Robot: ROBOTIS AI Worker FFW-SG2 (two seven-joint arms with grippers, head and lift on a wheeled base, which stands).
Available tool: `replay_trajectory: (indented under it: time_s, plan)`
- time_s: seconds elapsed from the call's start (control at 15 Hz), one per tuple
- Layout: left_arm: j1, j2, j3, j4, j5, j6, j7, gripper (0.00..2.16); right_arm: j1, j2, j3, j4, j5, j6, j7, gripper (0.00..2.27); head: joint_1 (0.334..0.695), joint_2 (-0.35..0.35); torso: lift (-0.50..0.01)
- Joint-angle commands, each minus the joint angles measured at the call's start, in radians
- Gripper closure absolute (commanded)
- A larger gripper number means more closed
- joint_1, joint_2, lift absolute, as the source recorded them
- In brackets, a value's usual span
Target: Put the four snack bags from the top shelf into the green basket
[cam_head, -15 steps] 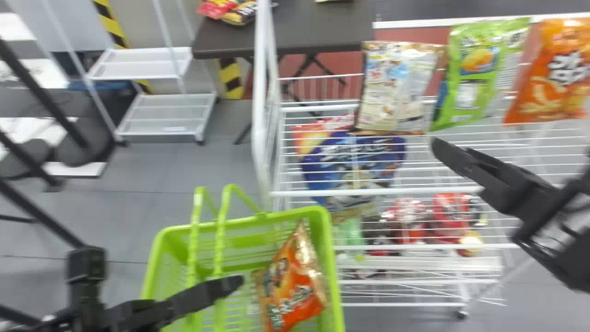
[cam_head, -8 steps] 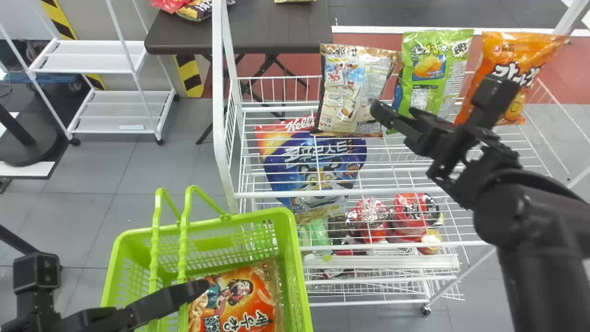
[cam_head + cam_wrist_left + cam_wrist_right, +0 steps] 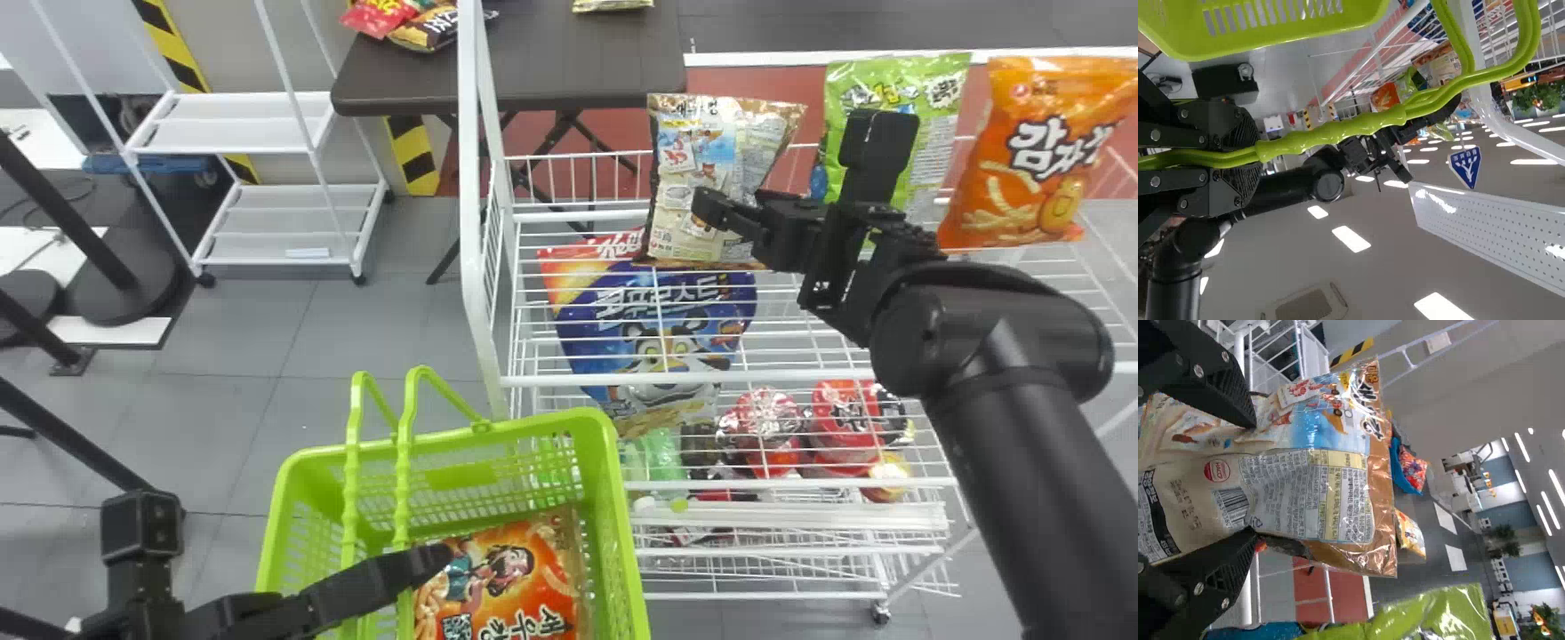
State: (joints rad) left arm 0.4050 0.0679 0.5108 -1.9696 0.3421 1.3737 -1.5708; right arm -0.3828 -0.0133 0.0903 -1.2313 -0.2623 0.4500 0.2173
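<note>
My right gripper (image 3: 733,203) is spread, its two fingers standing well apart with the beige bag (image 3: 689,169) between them; whether either finger touches the film I cannot tell. I have it pointing to my left, in front of the bag's lower right part. Behind it my right arm (image 3: 1040,471) slants up from the lower right, bends at a thick round joint, then runs leftward over the top shelf (image 3: 711,378). The beige bag stands upright there, leftmost of three; next to the right is the green bag (image 3: 925,98), partly behind my wrist, and then the orange bag (image 3: 1022,169). On a level below lies a blue cereal bag (image 3: 658,329). Low on my left, my left gripper (image 3: 427,566) reaches rightward over the green basket (image 3: 613,533), its fingers pressed round the two basket handles (image 3: 1358,127), which stand raised. The fourth bag, a red-orange one (image 3: 516,587), lies flat inside the basket, by its right wall, its printed face up.
</note>
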Motion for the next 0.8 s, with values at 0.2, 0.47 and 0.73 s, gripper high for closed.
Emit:
replay_trajectory:
  time_s: [0.2,0.47,0.73]
  plan:
    - [-0.003,0.003,0.000,0.008,0.000,-0.003,-0.010,2.15,-0.004,-0.008,0.006,-0.004,0.018,0.056,-0.024,2.26,0.695,0.093,0.000]
    - [-0.002,0.004,0.002,0.008,0.002,-0.003,-0.010,2.15,0.068,-0.014,0.005,-0.142,0.020,0.053,0.011,2.26,0.695,0.095,0.000]
    - [0.000,0.004,0.006,0.012,0.002,-0.003,-0.010,2.15,0.254,-0.017,-0.021,-0.478,-0.021,0.209,0.024,2.26,0.695,0.109,0.000]
